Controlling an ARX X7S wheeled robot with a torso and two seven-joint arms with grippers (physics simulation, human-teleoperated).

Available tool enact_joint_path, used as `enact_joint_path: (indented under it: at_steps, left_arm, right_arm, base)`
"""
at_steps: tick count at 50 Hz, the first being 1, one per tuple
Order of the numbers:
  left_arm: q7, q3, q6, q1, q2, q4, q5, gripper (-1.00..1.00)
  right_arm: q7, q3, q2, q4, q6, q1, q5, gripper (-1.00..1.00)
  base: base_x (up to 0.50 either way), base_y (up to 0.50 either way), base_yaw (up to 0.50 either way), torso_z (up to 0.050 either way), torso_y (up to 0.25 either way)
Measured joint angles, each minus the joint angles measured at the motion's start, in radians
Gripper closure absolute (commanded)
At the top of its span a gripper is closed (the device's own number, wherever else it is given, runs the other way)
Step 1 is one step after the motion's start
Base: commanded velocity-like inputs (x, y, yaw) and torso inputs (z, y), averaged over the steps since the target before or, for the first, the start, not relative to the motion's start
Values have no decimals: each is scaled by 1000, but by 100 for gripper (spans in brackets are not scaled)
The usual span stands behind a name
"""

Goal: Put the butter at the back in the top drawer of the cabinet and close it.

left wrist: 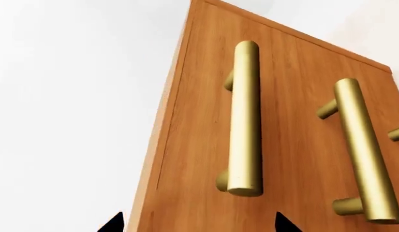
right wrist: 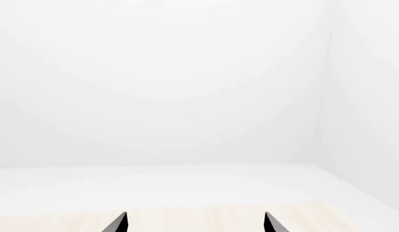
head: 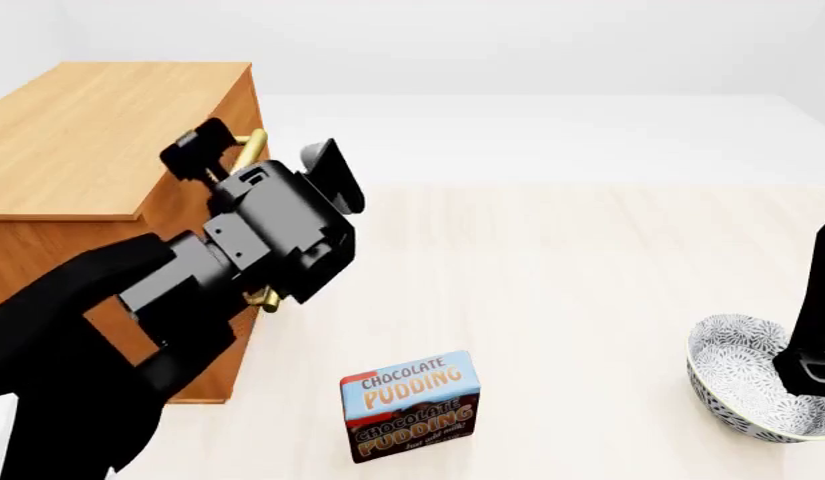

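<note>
Reaching toward the front of the cabinet [head: 79,130], the left gripper [left wrist: 196,223] hangs just short of the nearest brass handle [left wrist: 245,116], its two black fingertips spread wide with nothing between them. A second handle [left wrist: 363,154] sits beside the first. Both drawer fronts look flush in the left wrist view, so the top drawer appears shut; this would fit a drawer waiting to be pulled open as well as one pushed closed again.

No butter shows in any view, so I cannot tell where it is. On the table [head: 586,280] stand only the cabinet, a chocolate pudding box [head: 412,405] and a patterned bowl [head: 746,385]. Butter is likely a small, light block in a slick wrapper, soft under pressure, best pinched gently across its long flat sides.

The right gripper [right wrist: 196,223] points at bare wall, likewise spread wide and holding nothing.
</note>
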Motion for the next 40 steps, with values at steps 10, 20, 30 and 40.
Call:
enact_joint_path:
  at_steps: [10, 20, 30, 40]
  left_arm:
    - [-287, -91, -115, 38, -99, 286, -218, -100]
    - [-439, -188, -160, 80, -223, 584, -405, -100]
    - [-494, 75, 218, -165, -466, 954, -642, -100]
    - [-483, 331, 621, -354, -709, 1246, -677, -100]
  right_arm:
    - [0, 1, -4, -1, 4, 4, 2, -100]
    - [-5, 5, -12, -1, 12, 6, -1, -100]
    - [-17, -23, -28, 2, 23, 21, -23, -100]
    - [-24, -75, -35, 5, 31, 45, -42, -100]
  base:
    - [0, 0, 0, 0, 0]
    - [0, 0, 0, 0, 0]
    - [0, 0, 0, 0, 0]
    - [0, 0, 0, 0, 0]
